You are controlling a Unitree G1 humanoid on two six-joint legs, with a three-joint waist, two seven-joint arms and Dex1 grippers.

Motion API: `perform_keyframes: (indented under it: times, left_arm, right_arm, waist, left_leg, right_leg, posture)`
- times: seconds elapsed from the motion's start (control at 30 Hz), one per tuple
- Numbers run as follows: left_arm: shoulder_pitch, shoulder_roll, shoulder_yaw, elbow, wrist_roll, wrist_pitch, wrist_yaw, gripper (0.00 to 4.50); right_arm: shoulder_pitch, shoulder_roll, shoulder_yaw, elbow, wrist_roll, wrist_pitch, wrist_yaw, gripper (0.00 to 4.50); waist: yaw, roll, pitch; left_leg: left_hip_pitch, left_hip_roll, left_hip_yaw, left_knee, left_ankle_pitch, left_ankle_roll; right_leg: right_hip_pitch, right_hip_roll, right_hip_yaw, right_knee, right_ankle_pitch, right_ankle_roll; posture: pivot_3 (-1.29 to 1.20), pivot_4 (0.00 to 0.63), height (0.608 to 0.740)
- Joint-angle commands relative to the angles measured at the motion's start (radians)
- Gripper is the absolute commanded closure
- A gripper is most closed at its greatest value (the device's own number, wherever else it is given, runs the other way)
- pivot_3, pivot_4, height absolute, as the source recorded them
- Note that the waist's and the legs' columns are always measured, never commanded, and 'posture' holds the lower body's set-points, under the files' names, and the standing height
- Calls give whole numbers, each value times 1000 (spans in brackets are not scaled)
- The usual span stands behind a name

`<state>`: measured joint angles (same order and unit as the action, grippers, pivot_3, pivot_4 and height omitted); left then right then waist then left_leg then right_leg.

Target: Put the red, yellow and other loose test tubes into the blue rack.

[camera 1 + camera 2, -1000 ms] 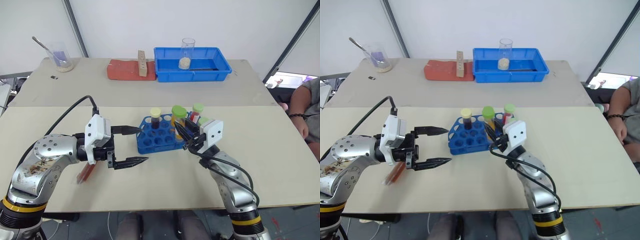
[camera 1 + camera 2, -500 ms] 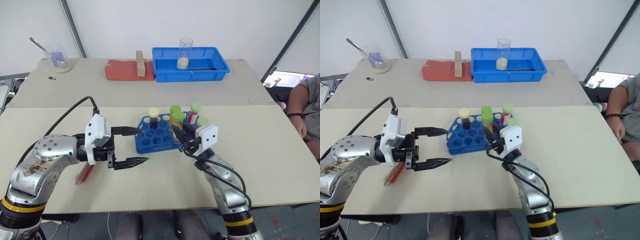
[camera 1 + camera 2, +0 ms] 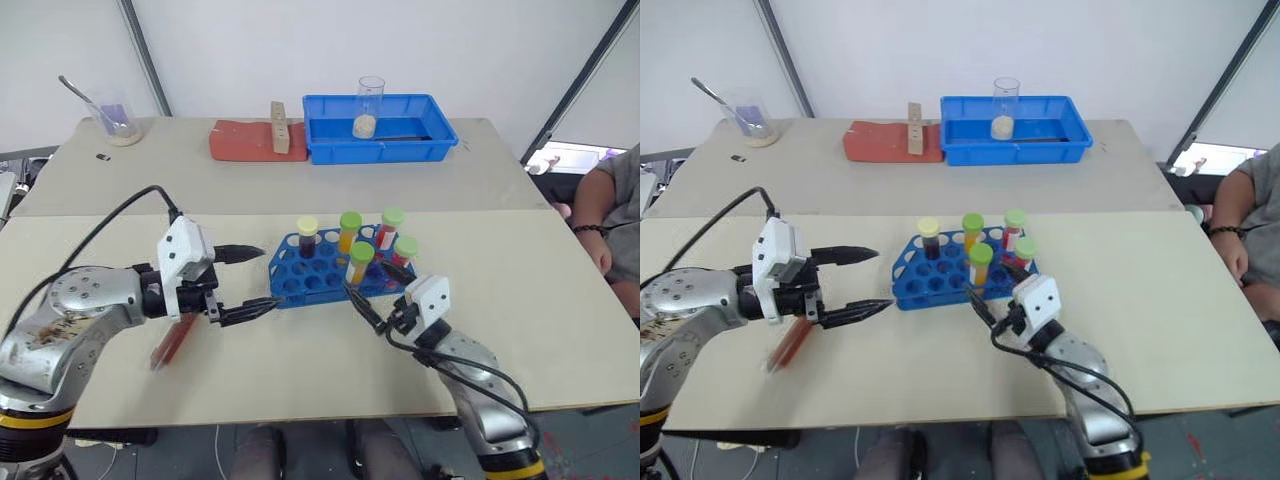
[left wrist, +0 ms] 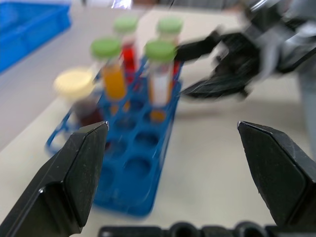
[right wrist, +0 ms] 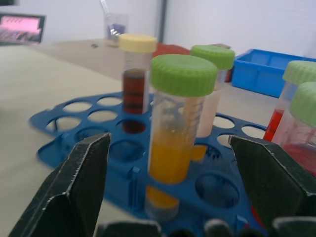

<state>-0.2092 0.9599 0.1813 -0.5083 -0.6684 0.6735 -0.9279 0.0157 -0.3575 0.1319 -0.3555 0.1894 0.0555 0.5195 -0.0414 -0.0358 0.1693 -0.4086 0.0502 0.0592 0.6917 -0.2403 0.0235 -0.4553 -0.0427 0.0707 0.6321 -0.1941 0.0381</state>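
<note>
Beige table (image 3: 560,300) carries the blue rack (image 3: 300,285), now holding five capped tubes. Right hand (image 3: 375,295), fingers apart, sits just beside the yellow tube (image 3: 358,265). Left hand (image 3: 250,282) is spread wide, empty. One red tube (image 3: 172,342) lies loose beside it, still to load.

A beige table (image 3: 560,300) carried the blue rack (image 3: 325,280) near its front, a loose red tube (image 3: 172,342) to its left, and a blue bin (image 3: 385,130) and red mat (image 3: 240,140) at the back.
</note>
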Motion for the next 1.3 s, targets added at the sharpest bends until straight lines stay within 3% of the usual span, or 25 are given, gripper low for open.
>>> perform_keyframes:
  times: [0.03, 0.23, 0.37, 0.77, 1.1, 1.3]
  left_arm:
    - [23, 145, 56, 4, 46, 59, -35, 0]
    - [-77, 312, -69, 126, 83, 208, -86, 0]
    - [-175, 331, -170, 199, 121, 296, -89, 0]
    - [-318, 365, -383, 259, 210, 548, -88, 0]
    - [-400, 276, -400, 218, 145, 891, -1, 0]
    - [-413, 269, -414, 229, 100, 941, 70, 0]
  right_arm:
    - [24, -136, -59, -175, 142, 147, 128, 238]
    - [-98, -372, -79, -258, 310, 333, 345, 238]
    - [-173, -420, -17, -284, 338, 378, 423, 238]
    - [-262, -368, 60, -300, 357, 427, 444, 238]
    - [-321, -320, 81, -292, 359, 424, 464, 238]
    - [-331, -307, 90, -297, 356, 434, 458, 238]
  waist:
    - [-1, 0, 0]
    - [2, 0, 0]
    - [8, -1, 0]
    - [28, -1, 1]
    - [28, -2, 0]
    - [27, -2, 0]
  left_leg:
    - [0, 0, 0, 0, 0, 0]
    - [5, 0, 1, -1, 0, 0]
    - [5, 0, 1, -3, 0, 0]
    - [1, -1, 0, -6, -2, 2]
    - [2, -1, 0, -5, -2, 2]
    - [3, -2, -1, -5, -2, 2]
  right_leg:
    - [0, 0, 0, 0, -3, -4]
    - [1, 0, 0, 2, -4, -6]
    - [1, 0, -1, 2, -5, -7]
    - [-2, 1, -1, 0, -5, -3]
    - [-1, 1, -1, 3, -7, -3]
    - [-1, 1, -1, 7, -7, -3]
  posture:
    - [0, 150, 729]
    - [0, 150, 729]
    - [0, 150, 729]
    - [0, 150, 729]
    - [0, 150, 729]
    - [0, 150, 729]
